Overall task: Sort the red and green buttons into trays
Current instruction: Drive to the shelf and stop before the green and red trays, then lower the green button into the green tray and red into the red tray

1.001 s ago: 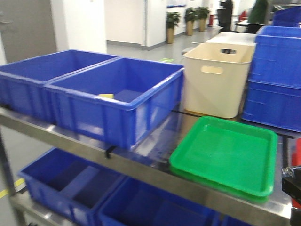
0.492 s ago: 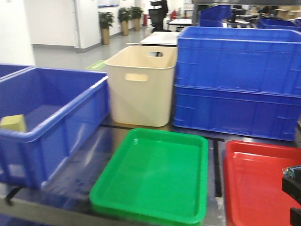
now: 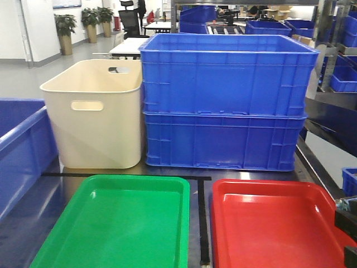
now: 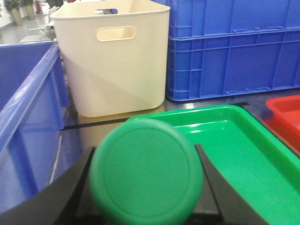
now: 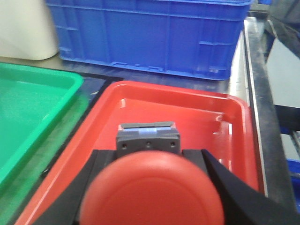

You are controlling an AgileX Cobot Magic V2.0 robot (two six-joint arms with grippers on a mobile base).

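Note:
In the left wrist view my left gripper (image 4: 145, 151) is shut on the green button (image 4: 146, 172). Its round green cap fills the space between the black fingers (image 4: 79, 178), just before the near left corner of the green tray (image 4: 243, 140). In the right wrist view my right gripper (image 5: 150, 154) is shut on the red button (image 5: 152, 192). Its grey base (image 5: 148, 138) points forward over the red tray (image 5: 187, 105). In the front view the green tray (image 3: 117, 223) lies on the left and the red tray (image 3: 268, 229) on the right, both empty.
A beige bin (image 3: 95, 114) with handle slots stands behind the green tray. Two stacked blue crates (image 3: 223, 100) stand behind the red tray. Another blue crate (image 3: 19, 153) is at the left. The shelf's metal edge (image 5: 255, 93) runs along the right.
The front view has swung right. The big blue crates on the left have slid almost out of frame. The two trays, the beige bin and the stacked crates now sit in the middle.

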